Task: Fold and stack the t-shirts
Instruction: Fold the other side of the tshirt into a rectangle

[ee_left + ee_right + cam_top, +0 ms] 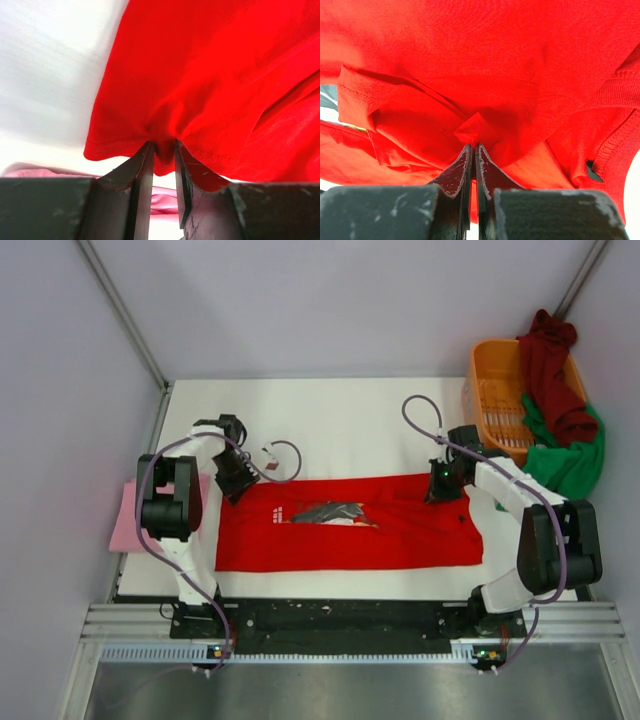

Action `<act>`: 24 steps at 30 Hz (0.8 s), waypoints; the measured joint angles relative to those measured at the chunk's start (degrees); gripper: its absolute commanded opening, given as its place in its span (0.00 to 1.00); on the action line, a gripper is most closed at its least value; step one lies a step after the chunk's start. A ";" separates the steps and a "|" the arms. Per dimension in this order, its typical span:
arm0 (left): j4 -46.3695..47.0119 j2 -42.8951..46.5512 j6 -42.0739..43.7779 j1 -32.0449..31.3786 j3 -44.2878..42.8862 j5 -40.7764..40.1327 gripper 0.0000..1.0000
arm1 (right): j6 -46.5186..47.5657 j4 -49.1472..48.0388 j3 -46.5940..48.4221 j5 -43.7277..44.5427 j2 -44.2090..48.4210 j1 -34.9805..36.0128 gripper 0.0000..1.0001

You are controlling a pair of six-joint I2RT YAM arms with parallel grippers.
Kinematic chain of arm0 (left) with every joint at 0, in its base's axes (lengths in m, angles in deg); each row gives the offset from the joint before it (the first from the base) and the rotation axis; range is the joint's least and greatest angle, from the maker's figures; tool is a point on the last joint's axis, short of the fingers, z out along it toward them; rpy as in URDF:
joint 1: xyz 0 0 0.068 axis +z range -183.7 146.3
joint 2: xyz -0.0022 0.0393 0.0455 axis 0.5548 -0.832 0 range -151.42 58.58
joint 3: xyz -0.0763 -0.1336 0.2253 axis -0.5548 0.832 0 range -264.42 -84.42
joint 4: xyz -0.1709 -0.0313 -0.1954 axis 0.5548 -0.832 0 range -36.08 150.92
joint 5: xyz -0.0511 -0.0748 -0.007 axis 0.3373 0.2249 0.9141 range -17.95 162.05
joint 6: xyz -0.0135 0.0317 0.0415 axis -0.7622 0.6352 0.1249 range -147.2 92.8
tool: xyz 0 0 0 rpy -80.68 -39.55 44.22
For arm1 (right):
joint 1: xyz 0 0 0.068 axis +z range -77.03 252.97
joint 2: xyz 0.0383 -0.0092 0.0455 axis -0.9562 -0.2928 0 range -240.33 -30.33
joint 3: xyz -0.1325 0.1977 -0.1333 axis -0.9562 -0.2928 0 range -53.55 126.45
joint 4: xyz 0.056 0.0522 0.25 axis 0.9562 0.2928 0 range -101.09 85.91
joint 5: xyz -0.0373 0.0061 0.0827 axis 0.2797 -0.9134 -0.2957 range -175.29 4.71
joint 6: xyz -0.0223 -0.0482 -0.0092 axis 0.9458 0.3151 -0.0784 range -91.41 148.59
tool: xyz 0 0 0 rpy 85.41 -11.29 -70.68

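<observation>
A bright red t-shirt (350, 530) with a dark chest graphic lies spread sideways across the white table, partly folded. My left gripper (236, 483) is closing on its far left hem; the left wrist view shows red cloth (210, 75) between the jaws. My right gripper (440, 485) is shut on a fold at the shirt's far right edge, with red cloth (480, 75) filling the right wrist view. A pink shirt (127, 515) lies at the table's left edge. A maroon shirt (555, 370) and a green shirt (570, 465) hang over the basket.
An orange slotted basket (495, 400) stands at the back right corner. A small white piece with a cable (270, 455) is part of my left wrist camera. White walls enclose the table on three sides.
</observation>
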 measured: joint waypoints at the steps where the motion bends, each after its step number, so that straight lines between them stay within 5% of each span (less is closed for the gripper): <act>1: 0.17 0.00 -0.39 -0.02 -0.17 -0.02 0.27 | 0.07 0.00 0.00 0.00 0.00 0.00 0.00; 11: 0.66 0.02 -1.62 -0.02 -0.28 -0.20 0.00 | 0.15 -0.02 0.00 0.24 0.00 0.00 0.00; 24: 1.73 6.34 -1.90 -0.02 -0.28 2.03 0.00 | 0.13 0.02 0.00 2.08 0.00 -0.02 0.00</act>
